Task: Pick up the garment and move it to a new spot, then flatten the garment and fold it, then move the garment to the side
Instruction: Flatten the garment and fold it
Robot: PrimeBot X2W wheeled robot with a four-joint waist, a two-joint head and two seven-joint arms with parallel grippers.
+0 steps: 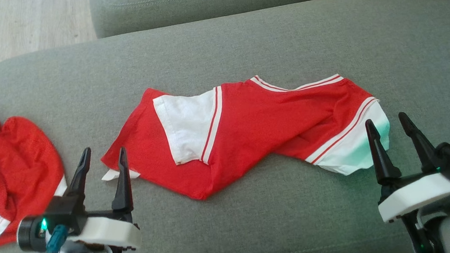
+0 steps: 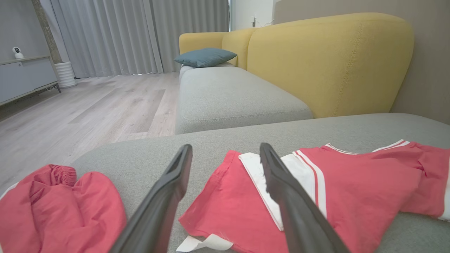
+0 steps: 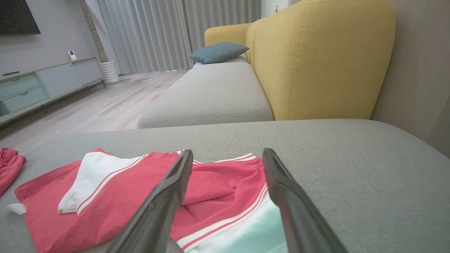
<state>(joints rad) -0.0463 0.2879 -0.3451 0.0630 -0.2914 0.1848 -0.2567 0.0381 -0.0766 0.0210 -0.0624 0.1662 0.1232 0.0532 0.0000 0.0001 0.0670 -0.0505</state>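
1. Nearest the robot, the left gripper (image 1: 104, 149) is spread wide and holds nothing. Its tips are at the near-left corner of the garment (image 1: 249, 128), just beside a small white tag (image 1: 109, 176). The right gripper (image 1: 385, 117) is equally wide and empty, with its tips at the white cuff on the garment's right end.
2. A closing left gripper could catch the tag or a single thin layer. Such a hold would probably slip once the cloth is lifted.
3. The garment lies across the middle of the grey seat cushion (image 1: 258, 229). It is twisted, and a white striped sleeve is folded over its left half. Lifting from two uneven points would likely carry the twist to the new spot and make flattening harder.
4. The soft cushion gives under pressure, so fingers pressed down could pinch upholstery along with cloth.
5. At the left edge, a second red garment (image 1: 9, 170) sits near the left gripper. A sideways sweep could snag it, or the folded piece could end up on top of it.
6. Farther off are the gap before the next cushion (image 1: 198, 2) and the wooden floor (image 1: 16, 22) at far left. A move carried too far could drop the cloth there.
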